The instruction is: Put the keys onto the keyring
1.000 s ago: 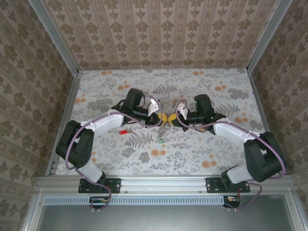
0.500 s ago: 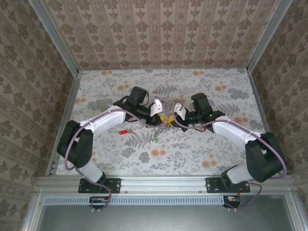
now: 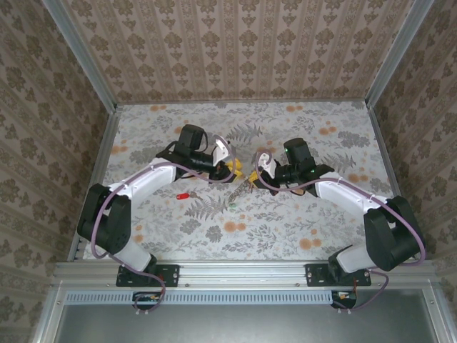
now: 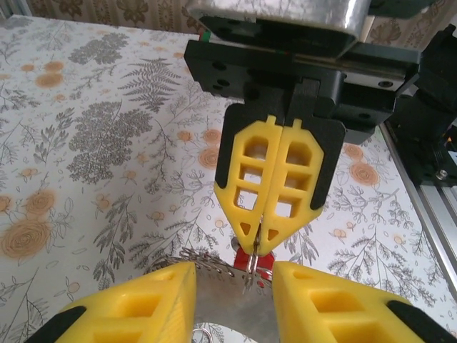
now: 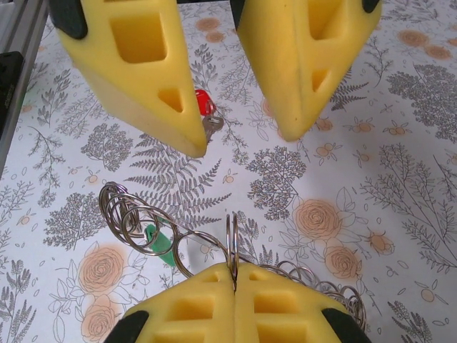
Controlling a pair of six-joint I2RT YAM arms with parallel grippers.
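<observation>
Top external view: both arms reach in over the table (image 3: 321,221), tools almost tip to tip near its centre. Left gripper (image 5: 243,136) is spread, its yellow fingers (image 5: 136,64) well apart with nothing pinched between them. In the right wrist view it hangs just beyond the keyring (image 5: 143,221) and looks clear of it. Right gripper (image 5: 234,275) is pressed together, pinching one thin wire loop of the keyring edge-on between its tips. Keyring is a coil of dull metal loops strung out to both sides of those tips. Green key (image 5: 152,239) sits under the loops at one end of the coil; cannot tell if it is threaded on. Red key (image 5: 203,102) lies on the table further off, seen in the gap between the left fingers, apart from the keyring, with a grey metal part just beside its head. Left wrist view: right gripper faces the camera, tips down, a loop hanging from them, and the coil runs across the gap between the left fingers
</observation>
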